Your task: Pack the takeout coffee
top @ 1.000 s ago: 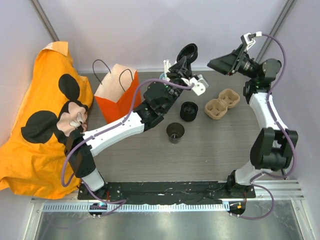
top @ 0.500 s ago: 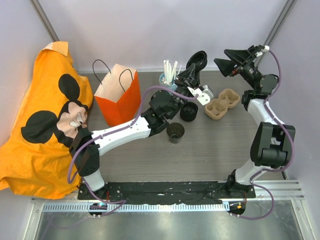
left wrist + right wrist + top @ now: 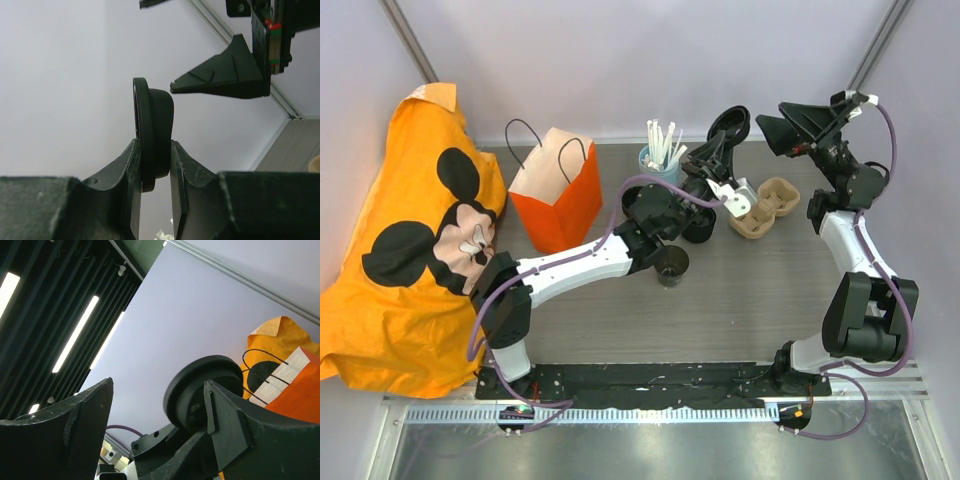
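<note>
the left gripper [image 3: 155, 147] is clenched on a black lid [image 3: 152, 120], the right gripper [image 3: 157, 385] gapes empty near it, and the orange cloth [image 3: 400, 300] bears a mickey mouse print.

Above and behind the cardboard cup carrier [image 3: 767, 207], the left gripper [image 3: 725, 137] holds a black lid [image 3: 734, 119] aloft. The right gripper [image 3: 770, 113], jaws apart, faces the lid from above the carrier's right end.
</note>
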### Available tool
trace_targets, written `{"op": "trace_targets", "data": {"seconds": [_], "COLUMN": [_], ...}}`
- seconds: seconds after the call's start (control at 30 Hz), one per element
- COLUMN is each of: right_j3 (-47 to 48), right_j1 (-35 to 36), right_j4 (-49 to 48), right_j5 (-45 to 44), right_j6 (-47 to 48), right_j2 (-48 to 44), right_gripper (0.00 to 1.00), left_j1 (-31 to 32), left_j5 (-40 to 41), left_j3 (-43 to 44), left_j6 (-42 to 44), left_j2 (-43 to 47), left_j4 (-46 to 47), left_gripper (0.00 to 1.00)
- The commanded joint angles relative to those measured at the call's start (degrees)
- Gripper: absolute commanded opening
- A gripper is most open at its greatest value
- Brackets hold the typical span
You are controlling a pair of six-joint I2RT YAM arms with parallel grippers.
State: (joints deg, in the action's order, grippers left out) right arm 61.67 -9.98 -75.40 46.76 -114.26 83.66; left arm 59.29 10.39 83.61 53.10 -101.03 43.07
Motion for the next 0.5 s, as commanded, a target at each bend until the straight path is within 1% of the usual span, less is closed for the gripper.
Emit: {"op": "trace_targets", "data": {"seconds": [0.0,0.13,0.47], "right_j3": [-1.8,-2.4,-2.3], "right_j1": [0.0,0.0,0.0], "right_j4": [-20.1,-20.1,-20.0], "right_j5": [-1.1,-0.7,0.7], "right_j6": [-12.3,-12.2,-13.4], "right_j2": [-2.1,-2.0,-5.7], "right_gripper": [0.78,0.76,0.7], "left_j1": [1.4,1.8,2.0], "left_j5": [-1.0,-1.3,-2.2], "left_j3": [4.6,6.6,8.2], "left_j6": [-0.3,-0.3,-0.9], "left_j2": [-0.6,-1.3,-3.2], "left_j4": [5.0,5.0,5.2], "left_gripper": [0.0,0.0,0.0]}}
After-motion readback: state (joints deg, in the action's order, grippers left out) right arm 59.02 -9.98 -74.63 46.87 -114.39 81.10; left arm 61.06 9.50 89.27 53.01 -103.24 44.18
